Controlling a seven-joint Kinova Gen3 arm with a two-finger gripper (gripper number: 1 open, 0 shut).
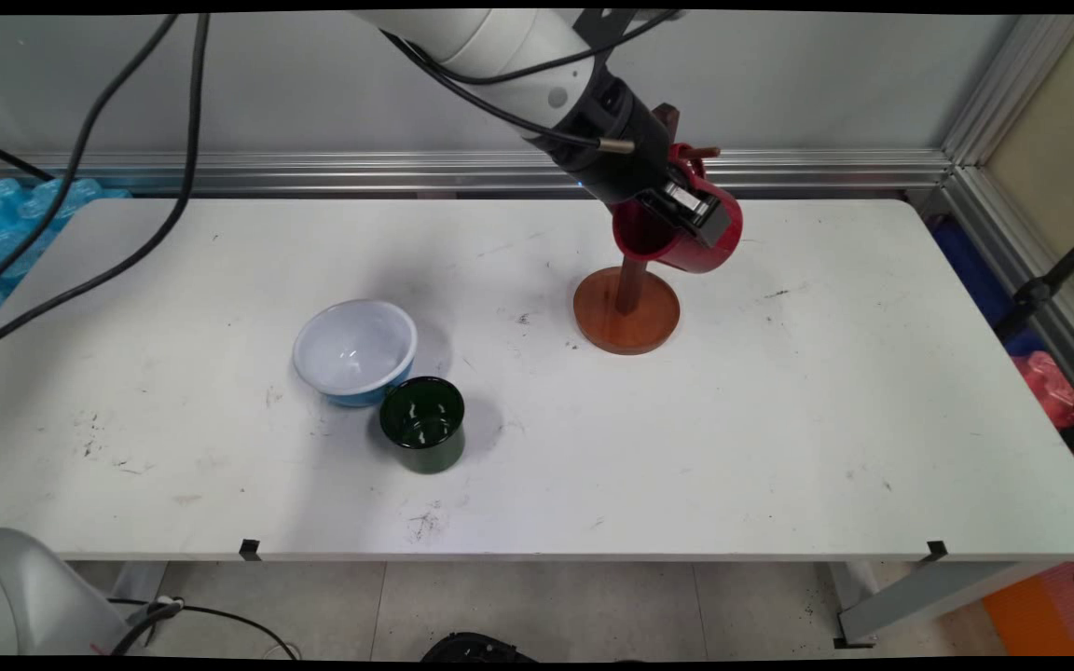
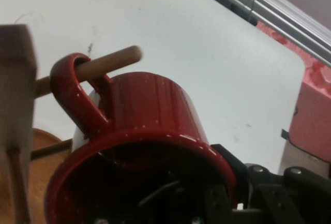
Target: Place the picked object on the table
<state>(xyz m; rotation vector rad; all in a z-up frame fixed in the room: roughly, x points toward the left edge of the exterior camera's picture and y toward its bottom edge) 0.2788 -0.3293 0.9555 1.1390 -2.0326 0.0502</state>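
Observation:
A red mug (image 1: 722,250) hangs tilted at the top of a wooden mug stand (image 1: 627,317) at the table's back middle. In the hand view the red mug (image 2: 150,105) has its handle (image 2: 70,92) looped over a wooden peg (image 2: 111,61) that sticks out from the stand's post (image 2: 15,105). My gripper (image 1: 691,212) is shut on the mug's rim. One finger is inside the cup and the other is against its outer wall (image 2: 225,162). The gripper (image 2: 199,180) is partly hidden by the mug's dark inside.
A white bowl with a blue outside (image 1: 355,351) stands left of centre, touching or nearly touching a dark green cup (image 1: 422,424) in front of it. Black cables (image 1: 127,186) hang over the table's left. An aluminium rail (image 1: 313,170) runs along the back edge.

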